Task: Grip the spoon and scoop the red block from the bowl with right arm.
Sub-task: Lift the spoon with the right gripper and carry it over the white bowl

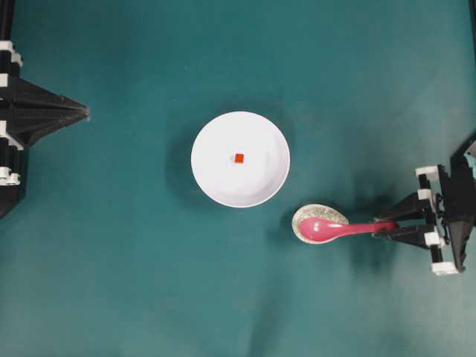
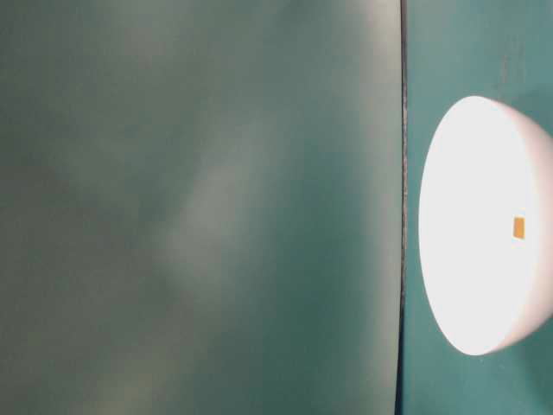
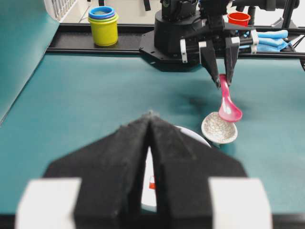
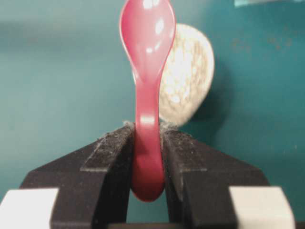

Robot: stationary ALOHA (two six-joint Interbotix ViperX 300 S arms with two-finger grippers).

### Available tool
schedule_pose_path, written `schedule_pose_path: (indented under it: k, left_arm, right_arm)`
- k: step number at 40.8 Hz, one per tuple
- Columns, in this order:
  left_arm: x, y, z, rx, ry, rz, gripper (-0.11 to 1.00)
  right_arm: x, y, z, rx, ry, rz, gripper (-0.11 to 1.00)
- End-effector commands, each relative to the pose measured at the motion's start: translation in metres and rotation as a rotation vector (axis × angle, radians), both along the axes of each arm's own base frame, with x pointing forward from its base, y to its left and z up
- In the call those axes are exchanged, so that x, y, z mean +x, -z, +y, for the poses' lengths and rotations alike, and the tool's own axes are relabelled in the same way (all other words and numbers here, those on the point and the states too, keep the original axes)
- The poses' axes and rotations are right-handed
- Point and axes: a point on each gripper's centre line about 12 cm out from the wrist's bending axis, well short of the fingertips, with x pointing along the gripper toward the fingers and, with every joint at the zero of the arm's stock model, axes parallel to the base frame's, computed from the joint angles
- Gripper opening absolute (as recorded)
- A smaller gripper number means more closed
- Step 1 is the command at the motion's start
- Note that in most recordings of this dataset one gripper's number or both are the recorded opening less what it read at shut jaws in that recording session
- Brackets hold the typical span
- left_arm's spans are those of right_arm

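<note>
Pinching the handle of the spoon (image 4: 145,95) between both fingers, the right gripper (image 1: 385,227) reaches in from the right edge of the table, fingers pointing toward the middle. From the left wrist view the spoon hangs tilted, handle up in the grip, scoop low over the speckled rest (image 3: 218,129) (whether it still touches the rest I cannot tell). The bowl (image 1: 216,186) sits just up and left of the rest, near the table's middle, with the red block (image 1: 239,158) lying inside, about at its centre and well apart from the spoon.

The left gripper (image 1: 83,113) hangs at the left side, its two fingers pressed together into a point, holding nothing, aimed at the bowl.

The teal cloth (image 1: 149,297) covers the whole table. Beyond the far edge, behind the right arm's base, stand stacked cups (image 3: 103,25) in yellow and blue and a red cup (image 3: 238,18).
</note>
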Motion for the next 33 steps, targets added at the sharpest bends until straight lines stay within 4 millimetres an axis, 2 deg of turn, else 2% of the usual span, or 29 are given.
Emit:
schedule_pose_path:
  k: [1, 8, 19, 33]
  left_arm:
    - [0.001, -0.008, 0.001, 0.002, -0.003, -0.02, 0.0]
    - [0.002, -0.007, 0.001, 0.002, -0.003, -0.012, 0.0]
    - [0.001, -0.009, 0.001, 0.0, -0.003, -0.02, 0.0]
    - [0.001, -0.009, 0.001, 0.003, -0.003, -0.023, 0.0]
  right_arm:
    - [0.009, -0.019, -0.001, 0.034, 0.009, -0.037, 0.24]
    - [0.021, -0.046, -0.014, 0.013, 0.02, -0.053, 0.24]
    - [0.041, -0.1, -0.051, -0.021, 0.043, -0.044, 0.24]
    - [0.064, -0.163, -0.104, 0.037, 0.03, 0.106, 0.24]
